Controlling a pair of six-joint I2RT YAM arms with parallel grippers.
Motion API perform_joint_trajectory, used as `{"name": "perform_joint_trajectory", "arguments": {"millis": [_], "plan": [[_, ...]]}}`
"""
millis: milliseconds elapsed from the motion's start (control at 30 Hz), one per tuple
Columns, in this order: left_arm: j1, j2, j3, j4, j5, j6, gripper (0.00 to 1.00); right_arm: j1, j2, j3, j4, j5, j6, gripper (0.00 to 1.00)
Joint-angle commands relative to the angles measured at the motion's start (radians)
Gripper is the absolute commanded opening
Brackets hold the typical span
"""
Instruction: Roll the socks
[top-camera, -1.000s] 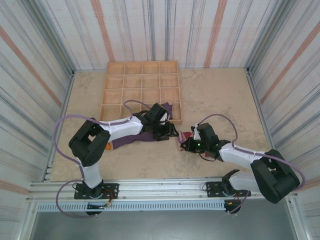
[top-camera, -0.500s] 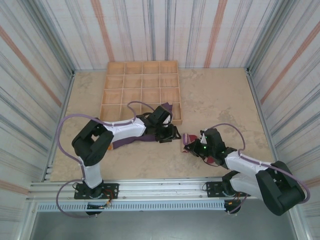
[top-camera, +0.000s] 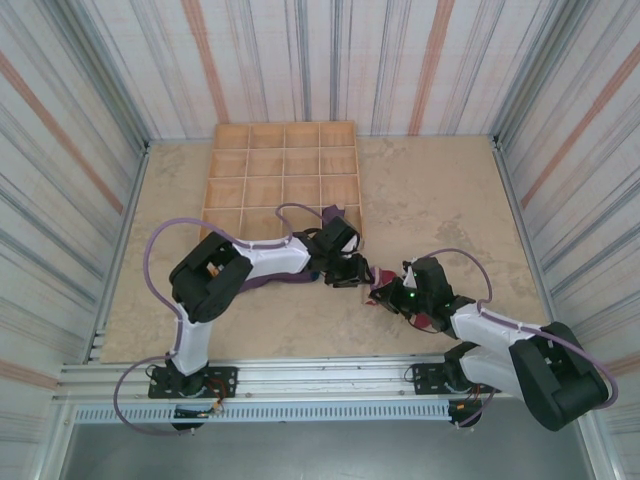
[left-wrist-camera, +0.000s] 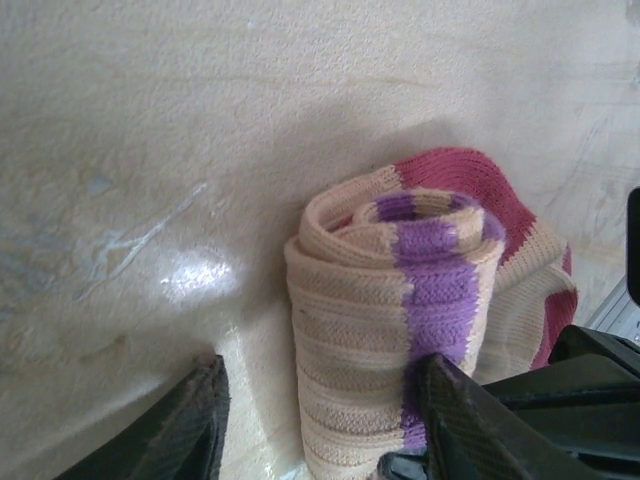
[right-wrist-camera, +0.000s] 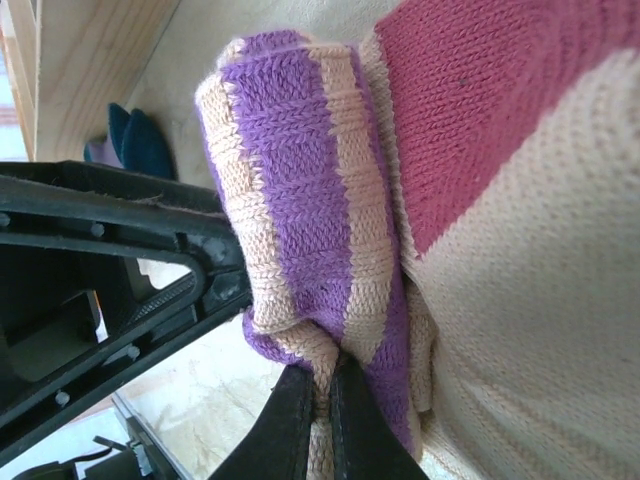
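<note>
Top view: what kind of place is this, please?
Probably a robot test cell, not a home: striped walls enclose a table, two arms are bolted to a metal rail at its near edge, and a rolled tan sock lies near a wooden divided tray.

Left arm bends up from its 7 o'clock base, forearm reaching toward 3 o'clock, left claw low with fingers spread. Right arm lies low, pointing to 10 o'clock; right claw pinches a sock.
</note>
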Motion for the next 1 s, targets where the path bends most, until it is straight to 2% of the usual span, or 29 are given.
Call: {"name": "perform_joint_trajectory", "arguments": {"millis": [0, 233, 367, 667, 733, 833, 867, 967], "plan": [[-0.007, 0.049, 0.044, -0.003, -0.014, 0.031, 0.47, -0.008, 0.028, -0.052, -0.145, 0.03, 0.021, 0.0], [-0.014, 0.087, 0.054, 0.002, -0.003, 0.035, 0.43, -0.043, -0.02, -0.052, -0.147, 0.006, 0.0, 0.0], [-0.018, 0.095, 0.045, 0.03, 0.005, 0.022, 0.37, -0.064, -0.038, -0.055, -0.146, -0.012, -0.011, 0.0], [-0.023, 0.131, 0.045, 0.048, -0.001, -0.008, 0.05, -0.075, -0.042, -0.048, -0.149, -0.02, -0.025, 0.0], [-0.019, 0.121, 0.038, 0.051, -0.006, -0.012, 0.0, -0.074, -0.052, -0.024, -0.194, -0.014, -0.043, 0.08], [-0.001, 0.107, 0.031, 0.044, -0.004, -0.009, 0.0, -0.075, -0.096, 0.027, -0.3, 0.004, -0.084, 0.33], [0.008, 0.093, 0.028, 0.039, -0.001, -0.007, 0.0, -0.076, -0.109, 0.048, -0.345, 0.012, -0.093, 0.39], [0.043, 0.044, -0.004, 0.056, 0.021, -0.016, 0.0, -0.075, -0.189, 0.104, -0.467, 0.049, -0.105, 0.43]]}}
